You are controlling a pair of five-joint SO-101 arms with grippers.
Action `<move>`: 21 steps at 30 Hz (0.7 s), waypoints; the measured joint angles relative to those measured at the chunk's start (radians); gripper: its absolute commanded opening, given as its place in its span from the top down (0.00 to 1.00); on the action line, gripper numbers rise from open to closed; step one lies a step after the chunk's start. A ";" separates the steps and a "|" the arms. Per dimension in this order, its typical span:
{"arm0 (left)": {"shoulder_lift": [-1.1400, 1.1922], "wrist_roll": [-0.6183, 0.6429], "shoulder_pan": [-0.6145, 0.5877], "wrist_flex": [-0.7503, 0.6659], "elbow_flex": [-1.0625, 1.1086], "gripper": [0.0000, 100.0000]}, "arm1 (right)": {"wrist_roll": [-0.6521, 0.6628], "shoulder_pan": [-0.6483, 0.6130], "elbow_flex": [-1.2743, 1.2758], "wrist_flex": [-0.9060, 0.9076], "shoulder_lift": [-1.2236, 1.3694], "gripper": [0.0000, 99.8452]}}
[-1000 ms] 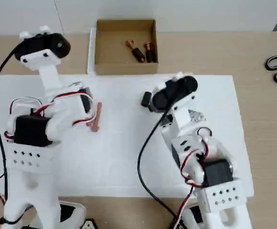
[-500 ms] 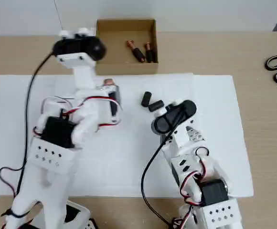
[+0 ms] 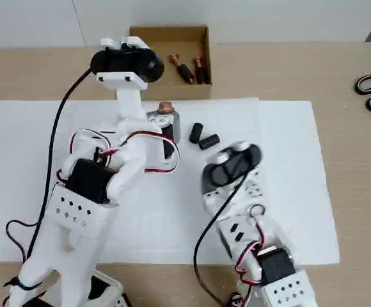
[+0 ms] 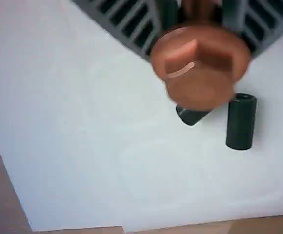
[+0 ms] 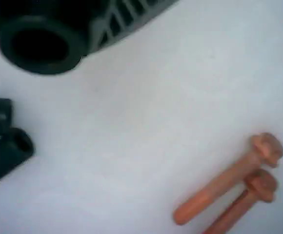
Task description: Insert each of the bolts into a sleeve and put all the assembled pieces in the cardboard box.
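White sheet (image 3: 288,204): left gripper (image 3: 165,123) brought bolt (image 3: 165,107) near sleeves (image 3: 203,137); right gripper (image 5: 40,34) retreated.

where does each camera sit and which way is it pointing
High view: fixed above the table, looking down at the white sheet, cardboard box, left arm and right arm.
Left wrist view: on the left arm, facing the sheet; the left gripper holds a bolt.
Right wrist view: on the right arm, facing the sheet; the right gripper holds a black sleeve.
Shared: two loose sleeves appear in all three.
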 measured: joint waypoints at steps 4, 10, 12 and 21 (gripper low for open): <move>0.002 0.000 0.063 -0.021 0.031 1.00 | -0.006 -0.077 0.031 -0.006 -0.031 1.00; 0.002 0.000 0.098 -0.184 0.146 1.00 | -0.006 -0.097 0.043 -0.006 -0.078 1.00; 0.002 0.000 0.101 -0.236 0.195 1.00 | -0.006 -0.095 0.043 -0.006 -0.078 1.00; 0.002 0.046 0.104 -0.308 0.232 1.00 | -0.074 -0.095 0.043 -0.006 -0.087 1.00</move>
